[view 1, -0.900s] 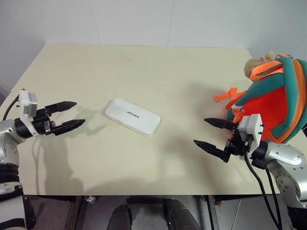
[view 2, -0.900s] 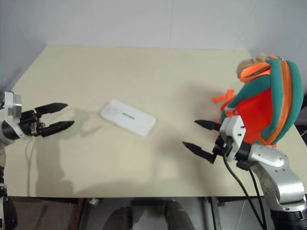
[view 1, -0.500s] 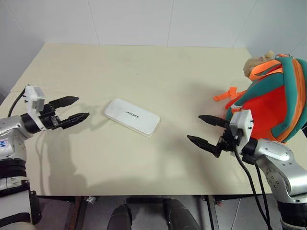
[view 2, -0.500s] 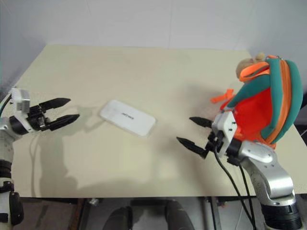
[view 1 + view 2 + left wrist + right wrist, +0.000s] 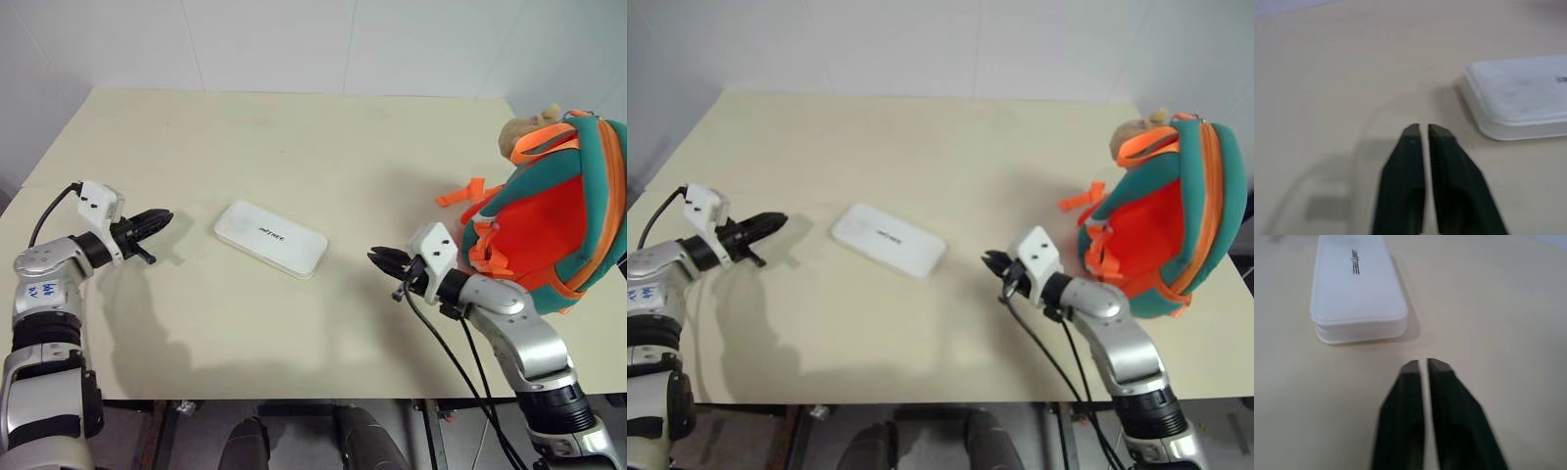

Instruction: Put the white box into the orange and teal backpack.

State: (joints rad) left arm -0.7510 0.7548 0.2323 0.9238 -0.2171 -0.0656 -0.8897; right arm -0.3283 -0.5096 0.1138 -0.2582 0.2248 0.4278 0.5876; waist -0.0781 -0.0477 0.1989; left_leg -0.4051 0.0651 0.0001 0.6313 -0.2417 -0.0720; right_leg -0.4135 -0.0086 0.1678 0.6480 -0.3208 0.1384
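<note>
White wall panels stand behind a pale cream table that spans the scene.

White box lies flat on the table, a little left of centre, long axis running from far-left to near-right. Dark lettering on its top face, lid side up. Nothing touches it.

Orange and teal backpack stands upright at the right edge of the table, orange panel facing left toward the centre. An orange strap trails from it onto the table surface. Tan plush toy sits at its far upper corner.

Left gripper: left of the box, near but apart from its left end, fingers aimed at it. Jaws pressed together, only a thin slit between the fingers in the left wrist view; nothing pinched.

Right gripper: between the box and the backpack, just beyond the box's near-right end, apart from both, pointing left toward the box. Jaws pressed together, same thin slit between the fingers in the right wrist view; nothing pinched. Black cables hang from this arm past the near table edge.
</note>
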